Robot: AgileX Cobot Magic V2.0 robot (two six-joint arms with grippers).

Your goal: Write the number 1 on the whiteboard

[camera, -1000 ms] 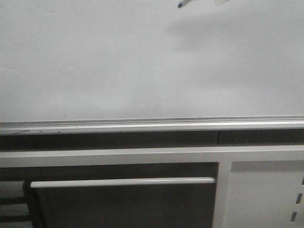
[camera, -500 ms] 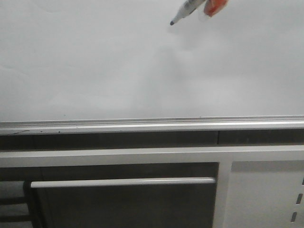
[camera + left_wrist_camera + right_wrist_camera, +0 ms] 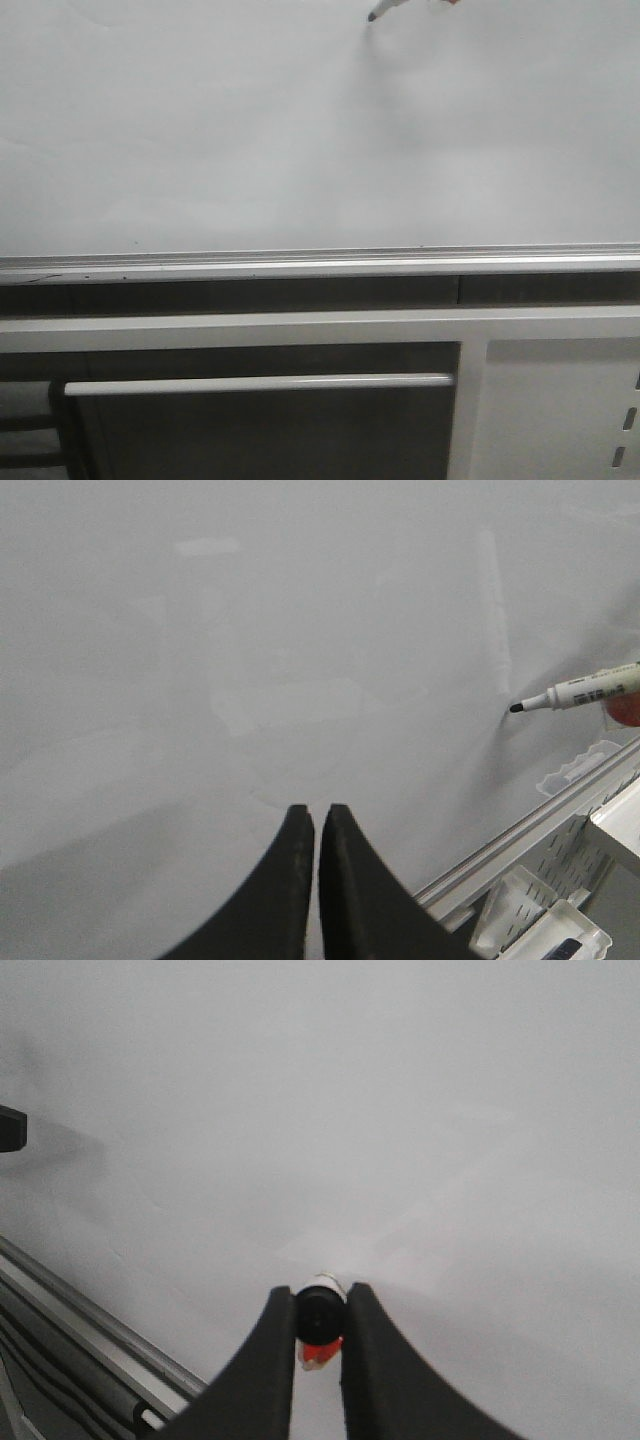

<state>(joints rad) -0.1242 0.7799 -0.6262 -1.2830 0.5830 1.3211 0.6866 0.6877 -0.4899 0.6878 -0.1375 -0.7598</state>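
The whiteboard (image 3: 200, 130) fills the upper half of the front view and most of both wrist views. I see no number 1 stroke on it. My right gripper (image 3: 320, 1300) is shut on a white marker pen (image 3: 321, 1308), seen end-on with a black cap end and an orange tag below it. In the front view only the marker's dark tip (image 3: 372, 16) shows, at the top edge, close to the board. The left wrist view shows the marker (image 3: 580, 691) with its tip at the board's surface. My left gripper (image 3: 312, 812) is shut and empty, in front of the board and apart from the marker.
A silver aluminium rail (image 3: 300, 262) runs along the board's bottom edge. Below it is a white metal frame with a horizontal bar (image 3: 260, 383). White perforated plastic parts (image 3: 540, 920) sit beyond the rail in the left wrist view.
The marker dipped down the board half a second ago, with the orange tag in view. It has since moved back up to the top edge. No stroke shows on the board.
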